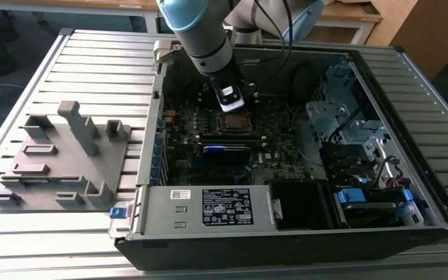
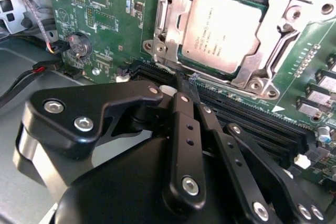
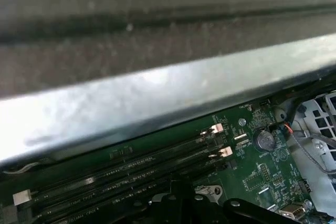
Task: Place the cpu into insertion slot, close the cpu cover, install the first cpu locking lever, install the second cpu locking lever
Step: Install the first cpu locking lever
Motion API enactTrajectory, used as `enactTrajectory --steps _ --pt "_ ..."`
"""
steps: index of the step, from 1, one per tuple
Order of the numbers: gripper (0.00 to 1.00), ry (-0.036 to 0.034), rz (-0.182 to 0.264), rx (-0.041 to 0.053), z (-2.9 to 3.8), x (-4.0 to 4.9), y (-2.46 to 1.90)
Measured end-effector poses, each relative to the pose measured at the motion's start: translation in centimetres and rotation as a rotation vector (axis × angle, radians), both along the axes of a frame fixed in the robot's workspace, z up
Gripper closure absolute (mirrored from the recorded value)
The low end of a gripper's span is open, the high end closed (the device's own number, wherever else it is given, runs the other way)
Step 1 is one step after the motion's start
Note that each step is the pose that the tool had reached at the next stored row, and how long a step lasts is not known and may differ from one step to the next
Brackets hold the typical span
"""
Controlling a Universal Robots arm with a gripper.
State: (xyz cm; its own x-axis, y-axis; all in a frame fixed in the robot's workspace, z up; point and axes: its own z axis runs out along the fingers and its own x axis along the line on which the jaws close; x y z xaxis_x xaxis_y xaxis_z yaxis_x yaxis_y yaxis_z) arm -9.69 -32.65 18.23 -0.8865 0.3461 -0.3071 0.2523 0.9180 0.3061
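In the second wrist view, the cpu is seen seated in the insertion slot with the cpu cover closed over it, while the gripper, jaws pressed together and empty, is held just beside it.

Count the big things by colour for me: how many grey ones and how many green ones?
Grey: 2, the fixture plate and the power supply box
Green: 1, the motherboard
Total: 3
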Motion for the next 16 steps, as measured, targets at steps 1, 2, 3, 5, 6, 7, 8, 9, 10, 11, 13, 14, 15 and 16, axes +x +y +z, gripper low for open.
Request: enactTrajectory --steps 1,2,3,5,6,7,8,9,10,11,13,14,15,16 --pt "0.90 -0.0009 0.000 -0.0001 -0.03 0.00 0.00" --pt "0.90 -0.0015 0.000 -0.0001 -0.06 0.00 0.01" --pt "0.90 -0.0014 0.000 -0.0002 -0.06 0.00 0.01" --pt "0.90 -0.0016 0.000 0.0000 -0.08 0.00 0.02" --pt "0.90 -0.0016 0.000 0.0001 -0.09 0.06 0.02" --pt "0.90 -0.0016 0.000 0.0002 -0.10 0.13 0.03" --pt "0.90 -0.0016 0.000 0.0001 -0.10 0.19 0.02" --pt "0.90 -0.0016 0.000 0.0001 -0.10 0.24 0.02" --pt "0.90 -0.0016 0.000 0.0001 -0.10 0.28 0.02" --pt "0.90 -0.0016 0.000 0.0000 -0.11 0.33 0.02" --pt "0.90 -0.0021 0.000 0.0002 -0.16 0.40 0.03" --pt "0.90 -0.0019 0.000 0.0003 -0.19 0.40 0.03" --pt "0.90 -0.0016 0.000 0.0001 -0.19 0.41 0.02" --pt "0.90 -0.0016 0.000 0.0000 -0.19 0.41 0.02"
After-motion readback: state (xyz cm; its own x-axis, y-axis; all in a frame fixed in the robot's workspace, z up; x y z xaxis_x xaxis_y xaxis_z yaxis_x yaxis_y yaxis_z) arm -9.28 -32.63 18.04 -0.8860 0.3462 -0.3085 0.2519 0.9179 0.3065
